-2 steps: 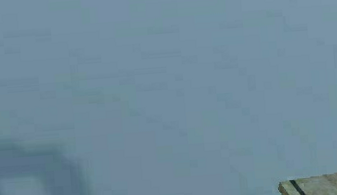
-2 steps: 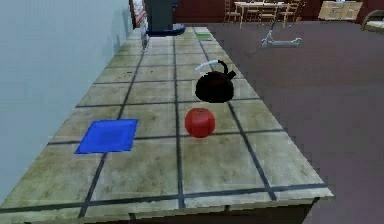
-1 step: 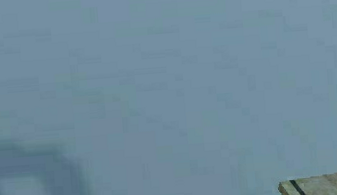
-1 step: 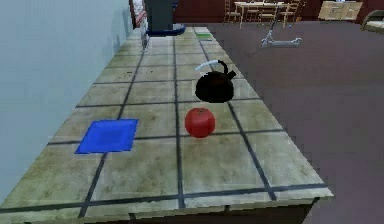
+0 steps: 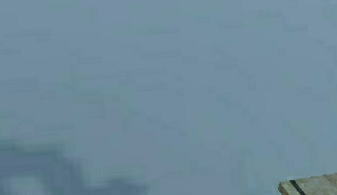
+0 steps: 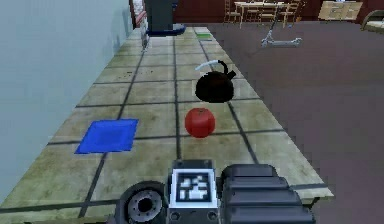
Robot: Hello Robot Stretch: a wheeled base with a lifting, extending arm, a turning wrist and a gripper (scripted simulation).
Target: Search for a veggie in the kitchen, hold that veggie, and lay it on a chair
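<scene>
A blue-grey wall (image 5: 166, 86) spans the forward view, with a corner of the tiled bench (image 6: 150, 155) at its lower right. In the arm side view the bench runs away along that wall, with brown floor (image 6: 320, 100) on its right.

At the bench's far end stands a dark machine (image 6: 160, 15). Far off across the floor are a table (image 6: 262, 8) with chairs and a scooter (image 6: 280, 40).

The arm (image 6: 260, 195) fills the bottom edge, beside a white marker (image 6: 195, 187). The claw (image 6: 145, 205) is a dark body right of the marker. Its far end cannot be made out, so its state, and whether it holds anything, cannot be told.

A black kettle (image 6: 214, 85) sits mid-bench. A blue mat (image 6: 108, 136) lies nearer the wall.

The round red veggie (image 6: 200, 122) rests on the bench just in front of the kettle, right of the mat and above the marker.
</scene>
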